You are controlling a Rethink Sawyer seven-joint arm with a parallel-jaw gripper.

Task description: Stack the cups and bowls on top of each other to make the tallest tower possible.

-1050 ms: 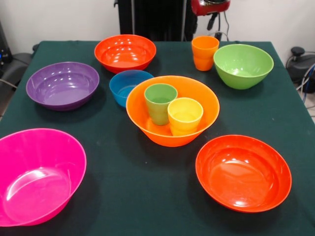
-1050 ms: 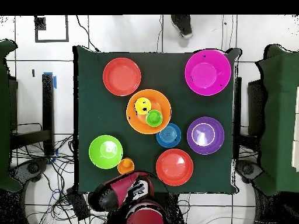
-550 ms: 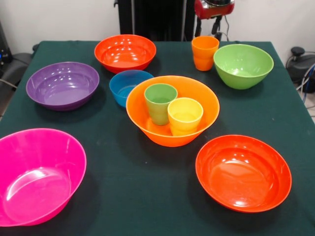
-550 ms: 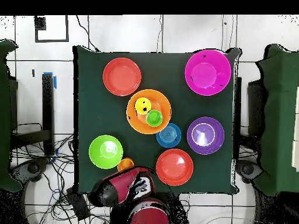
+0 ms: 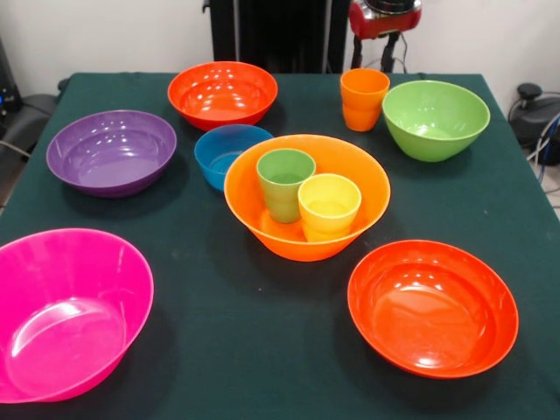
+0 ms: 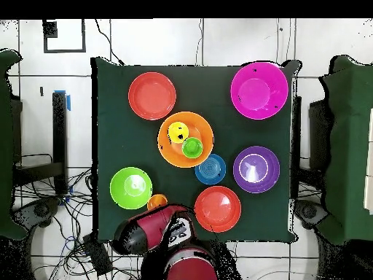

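Note:
The large light orange bowl stands mid-table with the green cup and the yellow cup upright inside it. The orange cup stands on the cloth beside the lime green bowl. My gripper hangs just above and behind the orange cup, at the picture's top edge. From overhead, the red arm covers the gripper and part of the orange cup.
Spread singly over the dark green table are a pink bowl, a purple bowl, a small blue bowl and two red-orange bowls.
The arm has moved in over the table's edge toward the orange cup. The orange cup and lime green bowl have shifted slightly. The other bowls and cups have not moved.

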